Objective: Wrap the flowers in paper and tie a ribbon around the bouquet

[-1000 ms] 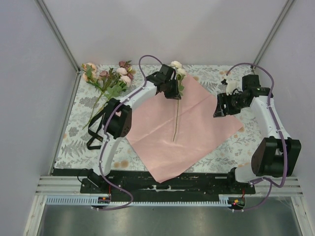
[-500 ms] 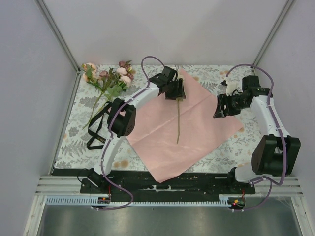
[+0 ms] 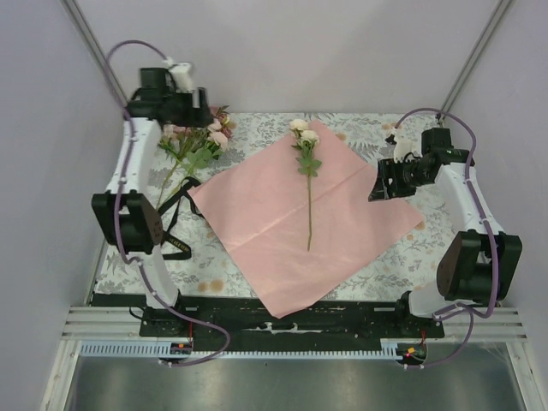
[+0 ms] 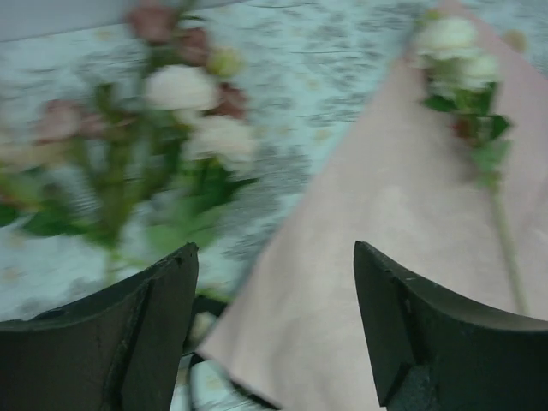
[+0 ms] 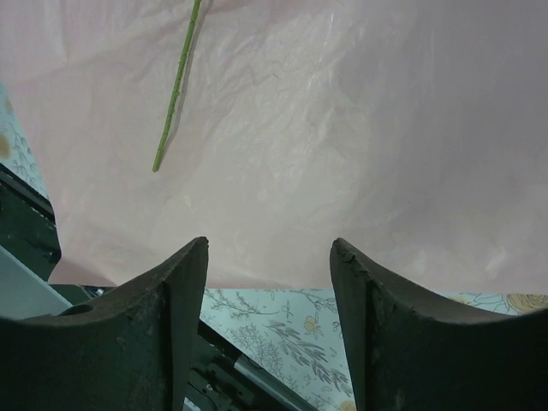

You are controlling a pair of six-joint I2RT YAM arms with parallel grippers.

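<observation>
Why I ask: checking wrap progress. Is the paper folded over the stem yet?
No: in the top view the paper lies flat and open, with the single flower stem lying uncovered on top of it.

We can read no text, label, brand, number or sign in any of the three views. The ribbon [image 3: 174, 247] lies too small in the top view for us to tell whether it bears any marks. The small red tags [image 3: 180, 347] low in that view are likewise too tiny for us to make anything out.
</observation>
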